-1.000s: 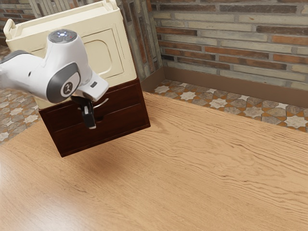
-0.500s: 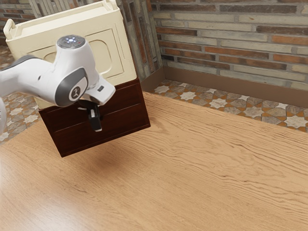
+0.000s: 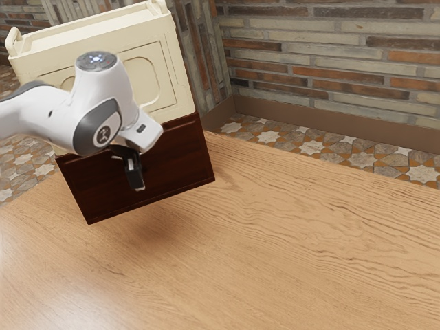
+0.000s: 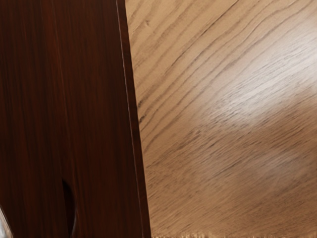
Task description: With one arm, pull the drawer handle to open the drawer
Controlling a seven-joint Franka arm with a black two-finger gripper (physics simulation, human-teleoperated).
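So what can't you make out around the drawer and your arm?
- Any contact between gripper and handle: exterior view, my arm blocks that spot.
- Part of the cream top unit's front: exterior view, behind my arm.
- My arm's base: exterior view, cut off by the left edge.
- A pale shiny piece, maybe the handle: wrist view, cut off by the edge.

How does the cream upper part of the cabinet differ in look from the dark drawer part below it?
The upper part is pale cream, while the drawer part is dark reddish brown. The upper part's front has rounded panel outlines; the drawer part's front shows wood grain.
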